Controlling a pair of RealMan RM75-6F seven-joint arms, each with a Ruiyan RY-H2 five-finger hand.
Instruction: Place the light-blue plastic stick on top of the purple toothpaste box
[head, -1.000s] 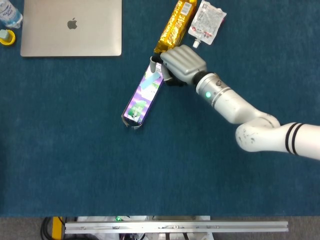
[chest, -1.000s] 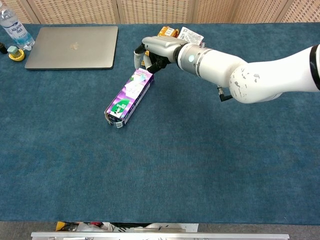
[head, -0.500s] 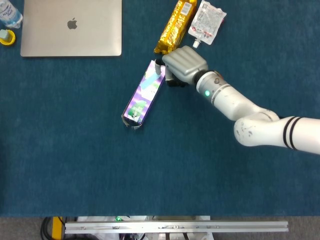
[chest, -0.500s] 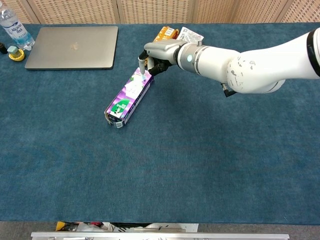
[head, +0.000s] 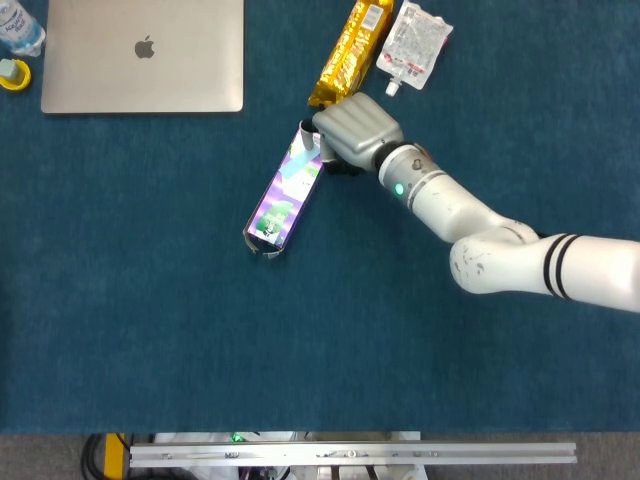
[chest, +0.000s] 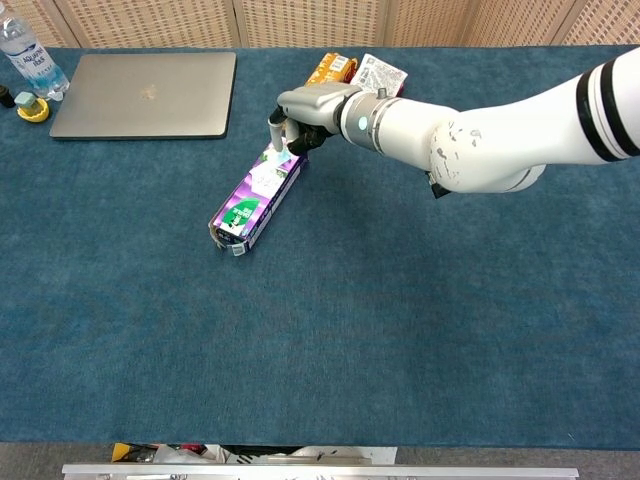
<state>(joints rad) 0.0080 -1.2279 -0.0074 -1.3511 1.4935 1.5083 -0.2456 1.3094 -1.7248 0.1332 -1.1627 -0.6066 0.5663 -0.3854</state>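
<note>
The purple toothpaste box (head: 281, 194) (chest: 254, 192) lies slanted on the blue cloth, left of centre. The light-blue plastic stick (head: 298, 166) (chest: 273, 160) lies along the top of the box's far end. My right hand (head: 350, 128) (chest: 306, 108) hovers over that far end, with its fingertips (chest: 275, 128) pointing down and still pinching the stick's upper end. My left hand appears in neither view.
A gold snack packet (head: 352, 50) and a white pouch (head: 415, 42) lie just behind the hand. A closed laptop (head: 143, 54) sits at the far left, with a water bottle (chest: 26, 57) and a yellow cap (chest: 32, 108) beside it.
The right hand has shifted slightly left and come down a little; the stick lies on the box's far end as before.
</note>
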